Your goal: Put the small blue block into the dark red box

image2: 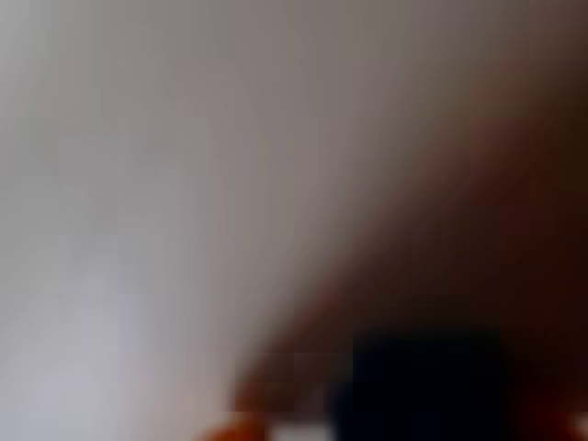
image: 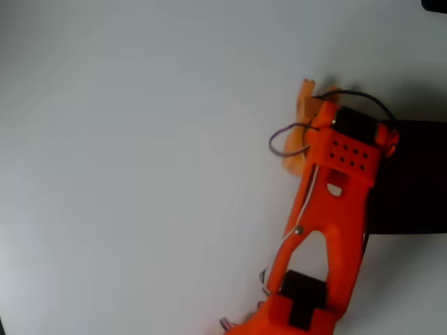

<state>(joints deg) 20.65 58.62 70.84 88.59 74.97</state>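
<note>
The dark red box (image: 412, 181) shows as a near-black shape at the right edge of the overhead view, partly under the orange arm. My gripper (image: 300, 129) hangs just left of the box, over the white table. Its pale orange fingers (image: 306, 98) are blurred and poke out from beneath the wrist, so their gap is unclear. The small blue block is hidden. The wrist view is heavily blurred, with a brownish dark mass that may be the box (image2: 478, 230) on the right and pale table on the left.
The white table (image: 126, 174) spreads left of the arm. A thin wire loop (image: 279, 139) hangs off the wrist on the left side. A dark object (image: 436, 4) sits at the top right corner.
</note>
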